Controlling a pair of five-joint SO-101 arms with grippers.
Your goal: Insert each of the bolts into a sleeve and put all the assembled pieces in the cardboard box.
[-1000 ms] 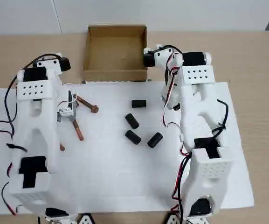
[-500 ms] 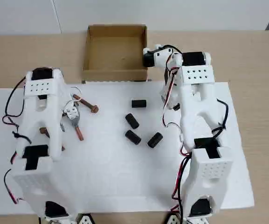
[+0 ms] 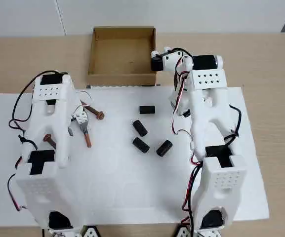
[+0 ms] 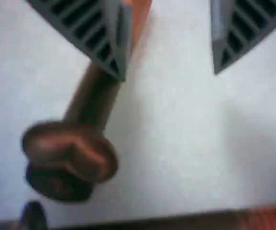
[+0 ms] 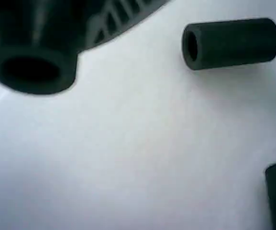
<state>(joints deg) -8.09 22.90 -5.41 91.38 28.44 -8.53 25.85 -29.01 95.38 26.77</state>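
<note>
Left arm has swung inward over the last second and brought the left gripper (image 4: 166, 72) down at a copper bolt (image 4: 71, 158); jaws spread, one right over the shank, the other apart with bare white mat (image 3: 122, 187) between, so the bolt sits off-centre, ungripped; reads as the first pick being lined up, probably needs a sideways nudge before closing; right arm unchanged, right gripper (image 5: 56, 43) seems to pinch a held sleeve (image 5: 32, 69), open end toward the camera; counts: three bolts countable, the one at the left gripper, a second bolt (image 3: 94, 110) just beside it, a third bolt (image 3: 48, 139) behind it against the arm, more possibly hidden; five black sleeves, the held one plus four loose sleeves (image 3: 141, 144) between the grippers; one cardboard box (image 3: 122, 79) beyond both, no assembled piece inside.
</note>
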